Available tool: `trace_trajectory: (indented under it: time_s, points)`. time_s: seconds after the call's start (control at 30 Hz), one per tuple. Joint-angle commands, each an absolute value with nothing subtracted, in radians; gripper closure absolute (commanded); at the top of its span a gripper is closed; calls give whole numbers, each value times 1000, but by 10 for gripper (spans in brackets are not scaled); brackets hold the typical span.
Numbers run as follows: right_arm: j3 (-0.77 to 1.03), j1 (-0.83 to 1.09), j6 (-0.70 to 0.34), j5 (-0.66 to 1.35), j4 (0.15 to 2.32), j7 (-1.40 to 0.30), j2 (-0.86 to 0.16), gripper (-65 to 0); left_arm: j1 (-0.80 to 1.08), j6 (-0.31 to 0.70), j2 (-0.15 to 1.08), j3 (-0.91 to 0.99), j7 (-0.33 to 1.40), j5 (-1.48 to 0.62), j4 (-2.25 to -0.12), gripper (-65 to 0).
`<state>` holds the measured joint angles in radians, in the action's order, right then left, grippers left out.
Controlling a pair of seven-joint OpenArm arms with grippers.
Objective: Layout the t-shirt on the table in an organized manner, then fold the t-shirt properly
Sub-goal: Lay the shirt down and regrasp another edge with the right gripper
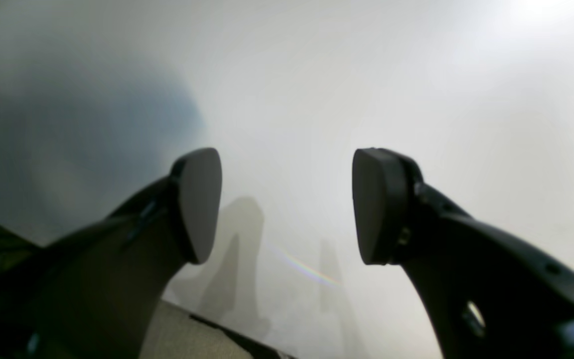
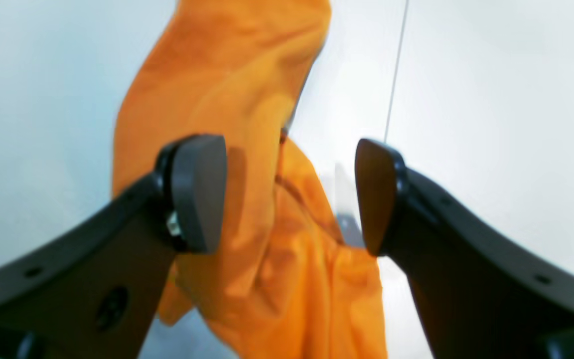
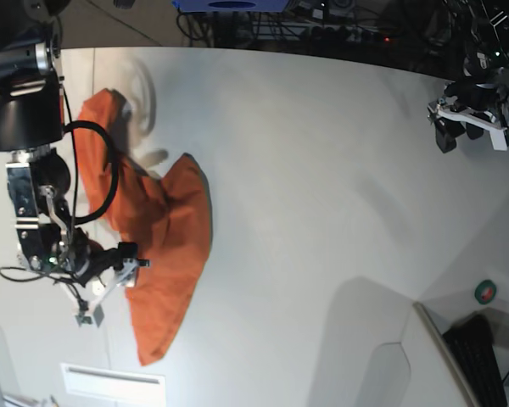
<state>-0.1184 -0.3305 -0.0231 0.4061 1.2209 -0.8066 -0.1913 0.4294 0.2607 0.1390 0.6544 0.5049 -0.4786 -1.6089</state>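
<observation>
The orange t-shirt [image 3: 165, 229] lies crumpled in a long heap on the left part of the white table [image 3: 322, 170]. My right gripper [image 3: 127, 270] is open at the shirt's left edge. In the right wrist view the gripper [image 2: 289, 194] hangs open just above the shirt [image 2: 227, 75], with cloth beneath and between the fingers and nothing gripped. The table [image 2: 491, 99] and its dark seam line [image 2: 396, 70] lie to the right. My left gripper [image 3: 458, 127] is far off at the table's back right. The left wrist view shows it [image 1: 287, 199] open and empty over bare table [image 1: 366, 75].
A small green and red round object [image 3: 486, 292] and a dark keyboard-like item [image 3: 483, 348] sit beyond the table's front right edge. Cables and dark equipment [image 3: 339, 21] line the far edge. A white strip [image 3: 110, 381] lies at the front left.
</observation>
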Motion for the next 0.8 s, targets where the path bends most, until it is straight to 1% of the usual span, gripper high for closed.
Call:
trace_trajectory:
  time_s: [0.0, 0.17, 0.2, 0.23, 0.33, 0.47, 0.63, 0.67, 0.77]
  points:
    - [-130, -367, -28, 418, 1211, -789, -185, -384, 429, 257, 151, 662, 481, -487, -1612, -390]
    - [-148, -418, -30, 420, 1082, -774, -131, -378, 429, 257, 153, 667, 481, -487, -1580, -390]
    - [-148, -418, -30, 420, 1076, -759, -122, -347, 430, 257, 153, 667, 481, -487, -1577, -390]
    - [-147, -415, -30, 420, 1076, -739, -116, -284, 430, 257, 153, 667, 481, -487, -1577, -390]
    - [-148, -392, -30, 421, 1107, -714, -108, 0, 452, 257, 154, 668, 475, -487, -1583, -390]
    - [-150, -312, -30, 420, 1271, -716, -64, 0, 458, 257, 159, 668, 473, -487, -1577, -390]
    - [-153, -239, -28, 418, 1438, -819, 4, 0, 460, 257, 159, 668, 476, -487, -1587, -390]
    - [-171, -220, -28, 418, 1465, -829, 18, 0, 460, 257, 159, 668, 479, -487, -1595, -390]
    - [-303, -179, -22, 415, 1495, -828, 24, 0, 461, 257, 159, 668, 481, -490, -1621, -390]
